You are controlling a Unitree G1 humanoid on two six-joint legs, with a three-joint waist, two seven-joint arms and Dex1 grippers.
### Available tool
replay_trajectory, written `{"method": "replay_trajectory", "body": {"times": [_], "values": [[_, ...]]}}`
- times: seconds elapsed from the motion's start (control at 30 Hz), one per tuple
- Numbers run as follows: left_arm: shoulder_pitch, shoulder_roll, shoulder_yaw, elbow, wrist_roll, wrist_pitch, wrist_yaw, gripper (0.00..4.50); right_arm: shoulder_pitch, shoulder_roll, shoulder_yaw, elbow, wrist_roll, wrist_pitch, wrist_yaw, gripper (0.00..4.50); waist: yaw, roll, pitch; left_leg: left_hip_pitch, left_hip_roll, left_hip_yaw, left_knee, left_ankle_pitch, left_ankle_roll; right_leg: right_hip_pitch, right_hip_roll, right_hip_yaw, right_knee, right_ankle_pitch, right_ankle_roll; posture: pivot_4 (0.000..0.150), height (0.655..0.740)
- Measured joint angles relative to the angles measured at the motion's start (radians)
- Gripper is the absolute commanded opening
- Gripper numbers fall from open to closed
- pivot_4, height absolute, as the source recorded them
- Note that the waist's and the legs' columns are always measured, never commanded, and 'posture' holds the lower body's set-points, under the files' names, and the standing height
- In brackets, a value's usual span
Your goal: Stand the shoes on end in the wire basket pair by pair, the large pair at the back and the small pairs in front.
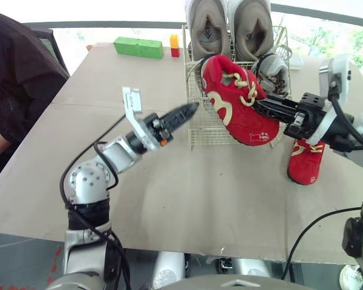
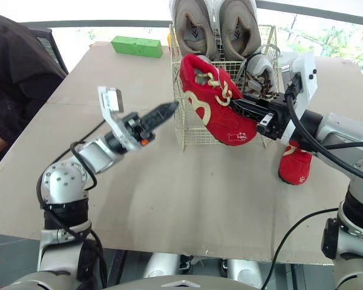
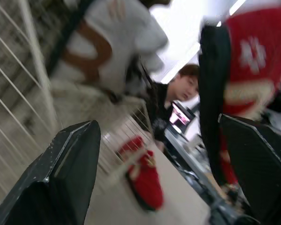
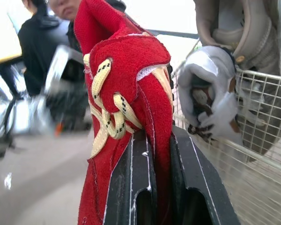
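1. The right tool (image 1: 258, 106) is clamped on a red shoe (image 1: 239, 99). In the right wrist view its two black fingers (image 4: 131, 187) press the shoe's upper edge from both sides, just under the yellow laces.
2. The held shoe hangs clear of the counter (image 1: 169, 193), tilted. Its upper end is near the rim of the wire basket (image 1: 199, 136) and its lower end lies across the basket's front wall. I cannot tell whether any of it is inside the wires.
3. The left tool (image 1: 190, 110) points at the basket's front left corner, just beside the red shoe and apart from it. In the left wrist view its fingers (image 3: 70, 173) stand wide apart with nothing between them.
4. The other red shoe (image 1: 305, 160) lies on the counter at the basket's right, below the right arm.
5. In the basket, the large beige pair (image 1: 230, 27) stands on end at the back. A small grey-and-white shoe (image 1: 273, 72) sits in front of it on the right, close behind the held shoe.
6. A green block (image 1: 138, 47) and a small red-and-yellow block (image 1: 175, 45) lie near the counter's far edge, left of the basket.
7. A person in dark clothing (image 1: 18, 72) sits at the counter's left side.
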Motion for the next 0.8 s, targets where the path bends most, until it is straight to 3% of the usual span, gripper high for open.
{"method": "replay_trajectory", "body": {"times": [0.2,0.3,0.47,0.53,0.57,0.63,0.67,0.8], "values": [[-0.044,-0.017,-0.035,-0.041,-0.11,0.035,0.06,4.38,0.014,0.038,0.06,-0.034,0.07,-0.028,-0.12,0.0,-0.001,0.0,0.0,0.008,-0.001,0.001,-0.001,0.001,-0.001,0.006,0.001,0.002,0.002,0.0,0.0,0.15,0.74],[-0.061,-0.014,-0.038,-0.038,-0.114,0.037,0.061,3.68,0.031,0.036,0.076,-0.046,0.095,-0.048,-0.151,0.0,-0.005,0.0,0.0,0.013,-0.001,0.002,-0.002,0.001,-0.001,0.011,0.002,0.004,0.001,-0.001,0.0,0.15,0.74],[-0.088,-0.005,-0.041,-0.015,-0.111,0.037,0.048,1.26,0.051,0.029,0.093,-0.049,0.13,-0.085,-0.187,0.0,-0.005,0.0,0.0,0.014,0.0,0.003,-0.003,0.001,-0.001,0.011,0.003,0.005,0.001,-0.001,0.0,0.15,0.74],[-0.099,-0.001,-0.043,-0.005,-0.095,0.037,0.032,0.53,0.064,0.028,0.098,-0.05,0.137,-0.11,-0.191,0.0,-0.005,0.0,0.0,0.013,0.0,0.003,-0.003,0.001,-0.001,0.011,0.003,0.005,0.001,-0.001,0.0,0.15,0.74],[-0.12,0.004,-0.047,0.0,-0.071,0.034,0.015,0.44,0.07,0.019,0.103,-0.055,0.124,-0.133,-0.188,0.75,-0.004,0.0,0.0,0.013,-0.001,0.003,-0.003,0.001,-0.001,0.011,0.003,0.005,0.001,-0.001,0.0,0.15,0.74],[-0.138,0.011,-0.055,0.002,-0.045,0.03,-0.008,0.43,0.076,-0.008,0.114,-0.077,0.092,-0.159,-0.165,1.25,-0.003,0.0,0.0,0.013,-0.001,0.003,-0.003,0.0,-0.001,0.011,0.003,0.005,0.0,-0.001,0.0,0.15,0.74],[-0.152,0.018,-0.069,0.003,-0.01,0.016,-0.039,0.42,0.1,-0.033,0.116,-0.109,0.06,-0.189,-0.13,1.87,0.001,0.0,0.0,0.013,-0.001,0.003,-0.004,0.0,-0.001,0.011,0.003,0.005,-0.001,-0.001,0.0,0.15,0.74],[-0.207,0.104,-0.153,0.014,0.261,-0.143,-0.237,0.42,0.344,-0.159,0.079,-0.251,-0.113,-0.349,0.078,3.73,0.016,0.0,0.0,0.013,-0.001,0.003,-0.008,0.0,-0.001,0.012,0.005,0.005,-0.008,-0.001,0.0,0.15,0.74]]}}
